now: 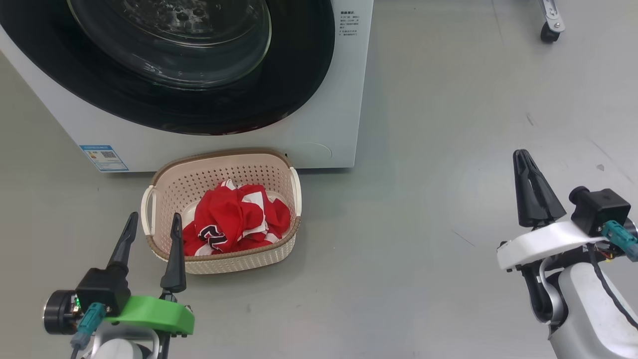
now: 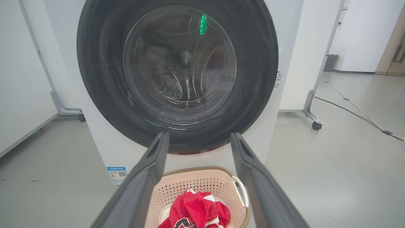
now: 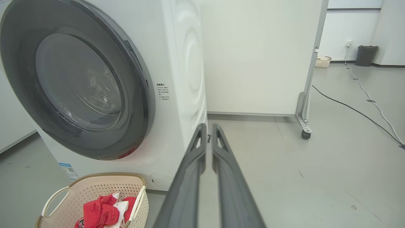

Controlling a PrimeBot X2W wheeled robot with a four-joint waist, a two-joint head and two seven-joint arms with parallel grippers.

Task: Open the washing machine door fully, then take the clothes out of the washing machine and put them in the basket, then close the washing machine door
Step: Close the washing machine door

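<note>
The washing machine [image 1: 319, 99] [image 2: 284, 63] [image 3: 186, 79] stands ahead with its door [image 1: 164, 65] [image 2: 177, 72] [image 3: 79, 82] flat against the front, black rim around the glass bowl. On the floor before it sits the cream basket [image 1: 164, 199] [image 2: 202, 180] [image 3: 79, 193] with the red and white clothes [image 1: 234, 219] [image 2: 196, 212] [image 3: 101, 212] piled inside. My left gripper [image 1: 153, 223] [image 2: 199, 139] is open, empty, just left of the basket. My right gripper [image 1: 522, 157] [image 3: 208, 126] is shut on nothing, over bare floor to the right.
Grey floor stretches to the right of the machine. A white partition on castors [image 3: 305, 134] [image 2: 316, 125] stands behind the machine's right side. A cable [image 3: 364, 114] runs across the floor far right. A castor [image 1: 548, 32] shows at the head view's top right.
</note>
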